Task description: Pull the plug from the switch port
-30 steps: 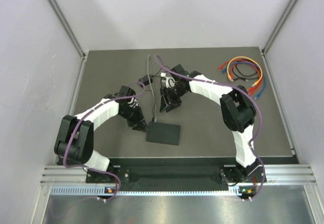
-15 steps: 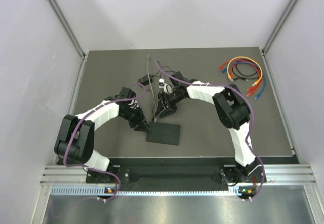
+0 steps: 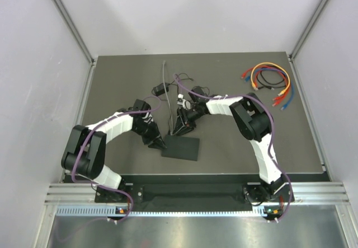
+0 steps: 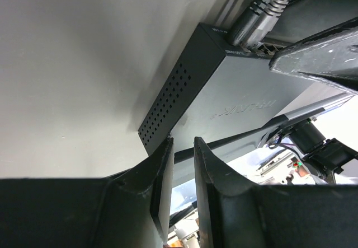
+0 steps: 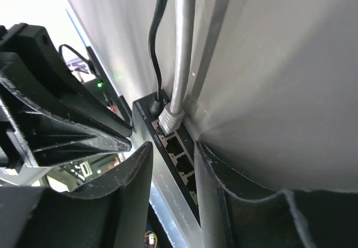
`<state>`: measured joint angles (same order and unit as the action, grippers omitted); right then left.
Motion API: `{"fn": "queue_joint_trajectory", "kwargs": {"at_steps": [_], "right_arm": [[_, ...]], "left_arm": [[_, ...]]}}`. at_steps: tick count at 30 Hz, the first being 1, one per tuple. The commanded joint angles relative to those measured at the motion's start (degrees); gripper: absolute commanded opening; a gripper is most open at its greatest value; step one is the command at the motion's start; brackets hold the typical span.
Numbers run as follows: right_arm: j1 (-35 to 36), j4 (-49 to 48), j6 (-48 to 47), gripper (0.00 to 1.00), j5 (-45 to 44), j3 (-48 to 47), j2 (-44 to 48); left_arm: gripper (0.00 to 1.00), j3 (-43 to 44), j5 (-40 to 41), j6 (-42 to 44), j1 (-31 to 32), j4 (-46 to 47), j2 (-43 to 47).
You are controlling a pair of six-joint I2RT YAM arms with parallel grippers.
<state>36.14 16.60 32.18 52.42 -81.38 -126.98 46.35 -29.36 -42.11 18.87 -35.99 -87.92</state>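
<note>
The black switch [image 3: 182, 148] lies flat near the table's front, with a grey plug [image 3: 171, 131] in the port at the left end of its far edge. In the left wrist view the switch [image 4: 235, 102] shows its vented side and the plug [image 4: 258, 14]. My left gripper [image 3: 158, 143] [image 4: 183, 143] is nearly shut, its tips at the switch's left corner, holding nothing. My right gripper [image 3: 180, 130] [image 5: 173, 147] is open, its fingers either side of the port row, just short of the plug [image 5: 169, 117]. Several ports beside the plug stand free.
The grey cable [image 3: 165, 85] [image 5: 183, 35] runs from the plug toward the table's back. A thin black power lead [image 5: 159, 35] sits in the socket beside it, with a small black block [image 3: 161, 89] along it. A coil of coloured cables [image 3: 271, 80] lies at the back right.
My right gripper has moved nearer and down onto the switch's far edge. My left gripper has shifted slightly toward the switch's left corner. The switch has not moved.
</note>
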Motion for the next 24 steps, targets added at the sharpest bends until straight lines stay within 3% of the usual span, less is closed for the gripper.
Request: {"fn": "queue_joint_trajectory", "kwargs": {"at_steps": [1,17,24], "right_arm": [[-0.81,-5.79,0.68,0.36,2.06,0.35,-0.9],[-0.81,-9.83,4.82,0.31,4.44,-0.79,-4.68],[-0.55,-7.21,3.16,0.26,3.92,-2.46,-5.47]], "left_arm": [[0.27,0.06,-0.34,-0.17,0.2,1.18,-0.59],[0.27,0.06,-0.52,-0.69,0.37,2.15,-1.29],[0.27,0.15,-0.43,-1.05,0.46,2.41,-1.46]]}}
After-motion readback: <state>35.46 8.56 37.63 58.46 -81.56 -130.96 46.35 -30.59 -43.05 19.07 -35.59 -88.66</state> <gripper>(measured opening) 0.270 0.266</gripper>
